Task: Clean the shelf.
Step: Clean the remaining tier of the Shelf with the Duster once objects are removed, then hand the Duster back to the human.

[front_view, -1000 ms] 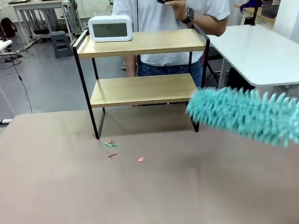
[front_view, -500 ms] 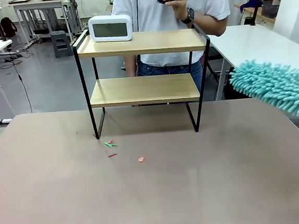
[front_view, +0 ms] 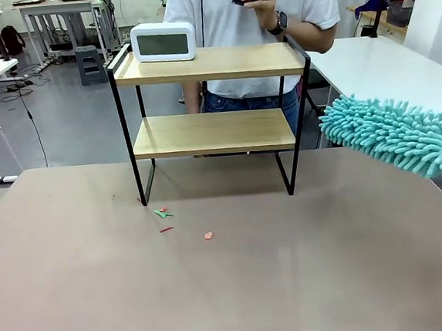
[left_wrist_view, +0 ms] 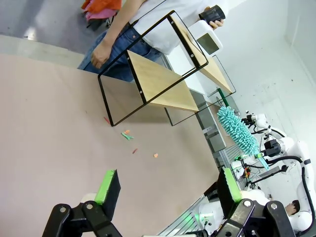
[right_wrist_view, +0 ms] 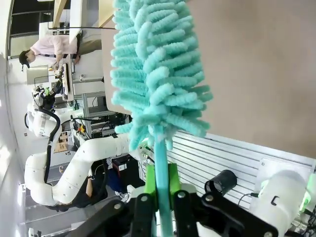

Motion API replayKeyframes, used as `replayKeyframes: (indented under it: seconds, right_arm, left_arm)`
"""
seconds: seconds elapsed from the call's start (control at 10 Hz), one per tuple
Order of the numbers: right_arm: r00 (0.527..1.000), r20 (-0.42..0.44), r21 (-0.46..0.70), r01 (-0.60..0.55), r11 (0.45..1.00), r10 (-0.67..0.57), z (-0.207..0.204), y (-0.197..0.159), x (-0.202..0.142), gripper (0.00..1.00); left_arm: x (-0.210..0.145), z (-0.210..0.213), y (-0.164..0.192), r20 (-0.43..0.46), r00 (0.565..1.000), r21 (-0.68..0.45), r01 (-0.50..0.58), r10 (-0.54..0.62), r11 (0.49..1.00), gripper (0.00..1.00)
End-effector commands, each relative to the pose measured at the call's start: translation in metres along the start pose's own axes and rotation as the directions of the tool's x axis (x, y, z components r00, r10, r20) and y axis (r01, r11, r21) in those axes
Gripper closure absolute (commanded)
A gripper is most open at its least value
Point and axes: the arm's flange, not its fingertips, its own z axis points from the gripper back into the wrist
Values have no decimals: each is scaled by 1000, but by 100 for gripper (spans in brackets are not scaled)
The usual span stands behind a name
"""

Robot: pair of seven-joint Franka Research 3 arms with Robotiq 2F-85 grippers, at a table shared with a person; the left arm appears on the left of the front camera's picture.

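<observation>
The shelf point(front_view: 212, 134), two light wood boards in a black frame, stands at the table's far middle; the left wrist view has it tilted, as shelf point(left_wrist_view: 158, 81). A fluffy teal duster point(front_view: 395, 135) hangs in the air to the right of the shelf, level with its lower board and apart from it. My right gripper point(right_wrist_view: 160, 186) is shut on the duster's thin teal handle, with the duster head point(right_wrist_view: 153, 74) rising above it. My left gripper point(left_wrist_view: 169, 190) stands open over the table with nothing between its green pads point(left_wrist_view: 108, 185). From there the duster point(left_wrist_view: 238, 131) appears far off.
A white digital clock point(front_view: 163, 42) sits on the shelf's top board at the left. Small red and green scraps point(front_view: 163, 214) lie on the brown table point(front_view: 232, 288) in front of the shelf. A person point(front_view: 254, 8) stands behind it holding a dark object.
The duster swung from the shelf's lower right leg up and away to the right edge, then came back a little to the left.
</observation>
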Motion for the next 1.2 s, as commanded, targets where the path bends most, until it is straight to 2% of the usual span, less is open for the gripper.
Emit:
replayKeyframes:
  seconds: [0.0, 0.8, 0.9, 1.0, 1.1]
  right_arm:
    - [1000, -1, 4, -17, 1000, 18, 2, -2, 1, 88]
    - [1000, 0, 0, 0, 1000, 0, 0, 0, 0, 88]
    - [993, 48, -18, -110, 994, 111, 28, 18, -14, 88]
    - [962, 39, 10, -270, 963, 269, 50, 54, -22, 88]
    - [910, -30, 47, -412, 910, 413, 58, 85, -26, 88]
  left_arm:
    - [0, -1, -1, 13, 1000, -15, 18, -18, 1000, 0]
    - [0, 0, 0, 0, 1000, 0, 0, 0, 1000, 0]
    - [10, 0, -37, -6, 1000, -34, -16, 16, 999, 0]
    - [8, -16, -82, -117, 991, -224, 43, -71, 974, 0]
    - [-1, -40, -114, -175, 973, -274, 98, -150, 957, 0]
